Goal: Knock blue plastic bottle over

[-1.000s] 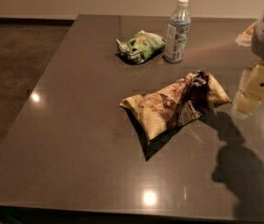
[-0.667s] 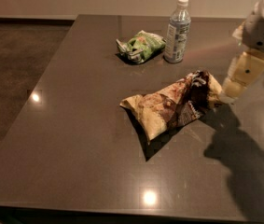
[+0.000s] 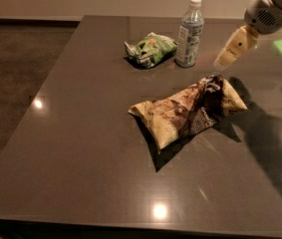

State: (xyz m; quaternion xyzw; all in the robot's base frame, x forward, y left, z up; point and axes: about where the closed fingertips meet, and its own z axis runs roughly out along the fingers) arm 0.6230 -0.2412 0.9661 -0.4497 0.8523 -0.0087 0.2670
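The blue plastic bottle [image 3: 189,33] stands upright at the far middle of the dark table [image 3: 80,133], with a white cap and a blue-white label. My gripper [image 3: 233,49] hangs from the arm at the upper right, a short way to the right of the bottle and apart from it, at about label height above the table. It holds nothing that I can see.
A green snack bag [image 3: 149,49] lies just left of the bottle. A crumpled tan and brown snack bag [image 3: 188,111] lies mid-table, below the gripper. The table's left edge borders a dark floor [image 3: 16,73].
The gripper has moved to the left, from beside the brown bag toward the bottle. The bottle and both bags have not moved.
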